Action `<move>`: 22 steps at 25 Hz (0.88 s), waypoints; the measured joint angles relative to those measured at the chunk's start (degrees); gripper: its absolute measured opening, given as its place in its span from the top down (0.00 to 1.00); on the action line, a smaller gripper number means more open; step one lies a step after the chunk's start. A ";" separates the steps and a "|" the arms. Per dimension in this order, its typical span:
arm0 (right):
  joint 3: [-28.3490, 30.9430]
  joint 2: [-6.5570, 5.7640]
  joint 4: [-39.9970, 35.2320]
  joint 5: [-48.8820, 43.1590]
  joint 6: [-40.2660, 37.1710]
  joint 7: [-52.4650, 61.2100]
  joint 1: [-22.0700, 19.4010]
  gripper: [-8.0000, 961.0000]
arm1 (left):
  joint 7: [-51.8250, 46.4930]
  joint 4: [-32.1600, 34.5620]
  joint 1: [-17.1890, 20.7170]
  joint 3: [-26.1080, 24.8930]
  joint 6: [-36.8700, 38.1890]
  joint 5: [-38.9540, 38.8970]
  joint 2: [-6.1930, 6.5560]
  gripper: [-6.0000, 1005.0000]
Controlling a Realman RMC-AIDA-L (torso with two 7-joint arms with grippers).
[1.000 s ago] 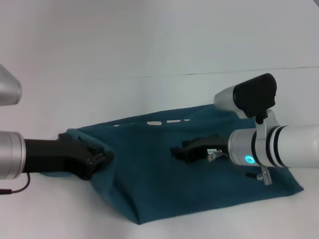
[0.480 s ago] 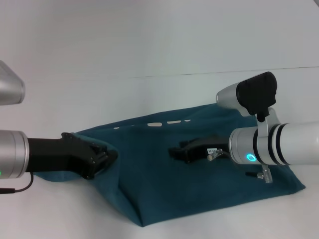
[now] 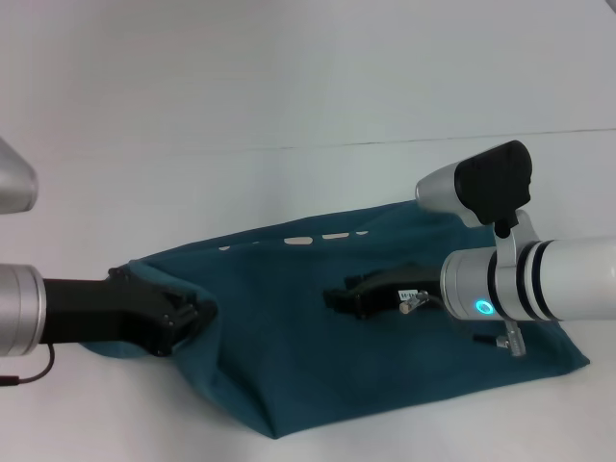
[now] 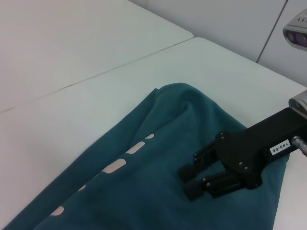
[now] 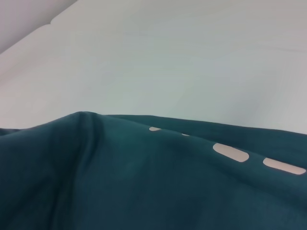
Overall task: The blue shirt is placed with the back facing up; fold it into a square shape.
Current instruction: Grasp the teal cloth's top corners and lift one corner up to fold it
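Note:
The blue shirt (image 3: 289, 366) lies folded on the white table, with a thin row of cream letter marks (image 3: 300, 238) showing along its far fold. My left gripper (image 3: 192, 316) is at the shirt's left edge, shut on the fabric, which drapes over its tip. Over the middle of the shirt my right gripper (image 3: 332, 296) is held low, its fingers part open and touching the cloth. The left wrist view shows that right gripper (image 4: 188, 183) on the shirt (image 4: 144, 191). The right wrist view shows only the shirt (image 5: 120, 182), its letter marks (image 5: 230, 152) and the white table.
The white table (image 3: 289, 96) stretches far beyond the shirt, with a seam line (image 3: 385, 142) across it. The shirt's near corner (image 3: 274, 428) lies close to the table's front edge. My right arm's silver forearm (image 3: 539, 279) covers the shirt's right part.
My left gripper went right, then back left and a little lower, and the shirt's left edge moved with it. The right arm has barely shifted.

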 joint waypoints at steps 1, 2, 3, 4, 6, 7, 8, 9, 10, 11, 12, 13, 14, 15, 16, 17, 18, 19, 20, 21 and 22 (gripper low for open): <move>0.03 0.00 0.03 0.00 0.00 -0.09 0.04 0.58 | 0.00 0.25 0.06 -0.01 0.04 -0.04 0.00 0.96; -0.01 0.00 0.05 0.00 0.00 -0.16 0.13 0.58 | 0.01 0.43 0.02 -0.01 0.05 -0.16 0.00 0.96; -0.10 0.00 0.08 0.00 0.00 -0.22 0.25 0.58 | 0.00 0.59 -0.07 0.05 0.06 -0.32 0.00 0.96; -0.23 0.00 0.28 0.00 0.00 -0.47 0.52 0.58 | -0.01 0.78 -0.26 0.28 0.04 -0.47 0.00 0.96; -0.25 0.02 0.53 0.01 0.00 -0.69 0.70 0.58 | -0.16 1.06 -0.90 1.01 -0.16 -0.63 0.00 0.96; -0.26 0.04 0.85 0.01 0.00 -0.95 0.79 0.58 | -0.24 1.10 -1.16 1.25 -0.28 -0.63 0.00 0.96; -0.26 0.08 1.10 0.01 0.01 -1.19 0.89 0.58 | -0.30 1.13 -1.49 1.52 -0.34 -0.64 0.00 0.96; -0.27 0.12 1.39 0.06 0.02 -1.46 0.93 0.58 | -0.32 1.14 -1.84 1.72 -0.37 -0.64 0.00 0.96; -0.30 0.14 1.73 0.30 0.09 -1.80 0.98 0.58 | -0.33 1.13 -2.03 1.83 -0.40 -0.65 0.00 0.96; -0.30 0.14 2.24 0.91 0.20 -2.36 1.09 0.58 | -0.34 1.10 -2.37 1.97 -0.46 -0.66 0.00 0.96; -0.31 0.15 2.76 1.68 0.27 -3.03 1.21 0.58 | -0.37 1.04 -2.64 1.99 -0.55 -0.67 0.00 0.96; -0.28 0.15 3.36 2.60 0.27 -3.84 1.42 0.58 | -0.40 0.96 -2.86 2.00 -0.67 -0.67 0.00 0.96; -0.17 0.12 4.03 3.73 0.25 -4.76 1.66 0.58 | -0.43 0.93 -3.08 2.01 -0.80 -0.69 -0.02 0.96; -0.06 0.07 4.67 4.88 0.21 -5.74 1.93 0.58 | -0.46 0.88 -3.32 2.04 -0.93 -0.71 -0.04 0.96; 0.00 0.05 5.15 5.66 0.17 -6.41 2.15 0.58 | -0.47 0.81 -3.59 2.07 -1.02 -0.73 -0.06 0.96; 0.02 0.03 5.60 6.36 0.14 -7.01 2.40 0.58 | -0.48 0.73 -3.88 2.10 -1.08 -0.77 -0.08 0.96; -0.02 0.03 5.85 6.81 0.13 -7.38 2.58 0.58 | -0.48 0.69 -4.12 2.14 -1.23 -0.80 -0.09 0.96; -0.12 0.02 5.96 7.02 0.12 -7.56 2.72 0.58 | -0.49 0.66 -4.30 2.18 -1.38 -0.85 -0.09 0.96; -0.24 0.02 6.00 7.18 0.11 -7.69 2.85 0.58 | -0.49 0.63 -4.45 2.26 -1.57 -1.09 -0.08 0.96; -0.30 0.02 6.00 7.23 0.11 -7.71 2.92 0.58 | -0.49 0.60 -4.57 2.32 -1.70 -1.29 -0.06 0.96; -0.38 0.04 6.02 7.26 0.10 -7.74 3.01 0.58 | -0.50 0.57 -4.72 2.36 -1.76 -1.44 -0.04 0.96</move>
